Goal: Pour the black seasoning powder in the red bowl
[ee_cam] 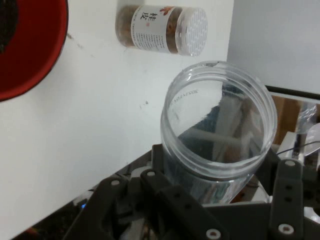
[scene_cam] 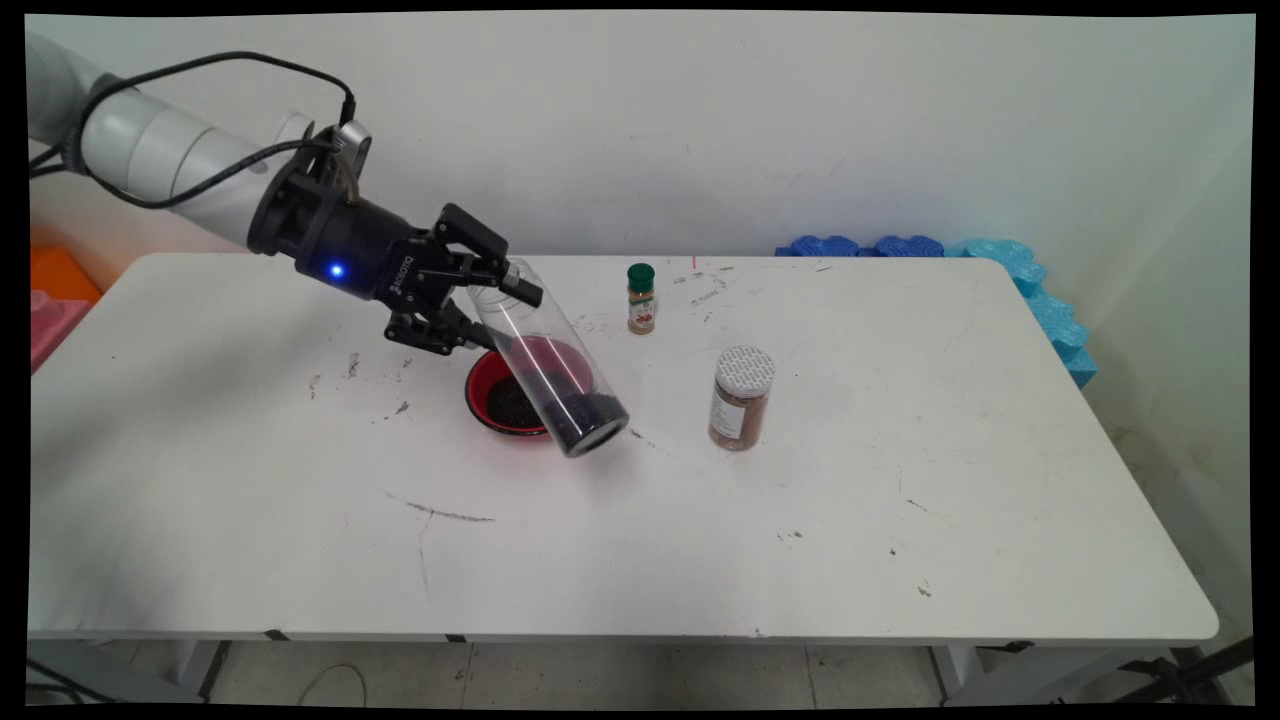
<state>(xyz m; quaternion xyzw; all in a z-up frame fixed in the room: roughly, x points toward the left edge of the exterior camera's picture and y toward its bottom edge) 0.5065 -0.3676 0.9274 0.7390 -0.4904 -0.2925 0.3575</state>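
Gripper (scene_cam: 478, 300) clamps a clear jar (scene_cam: 545, 355), tilted, long axis running down-right, base low by the red bowl (scene_cam: 478, 385) mid-frame.

A red bowl (scene_cam: 487, 388) of dark grains sits near the centre of the white tabletop (scene_cam: 620, 540). At its 3 o'clock stands a white-lidded jar (scene_cam: 741, 398) of brown spice; at 1 o'clock, a green-capped spice bottle (scene_cam: 641, 299). Blue foam (scene_cam: 1020, 270) lines the far right edge.

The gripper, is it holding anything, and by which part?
Yes. The gripper holds a clear plastic jar by its upper end; the jar tilts with its other end down by the red bowl.
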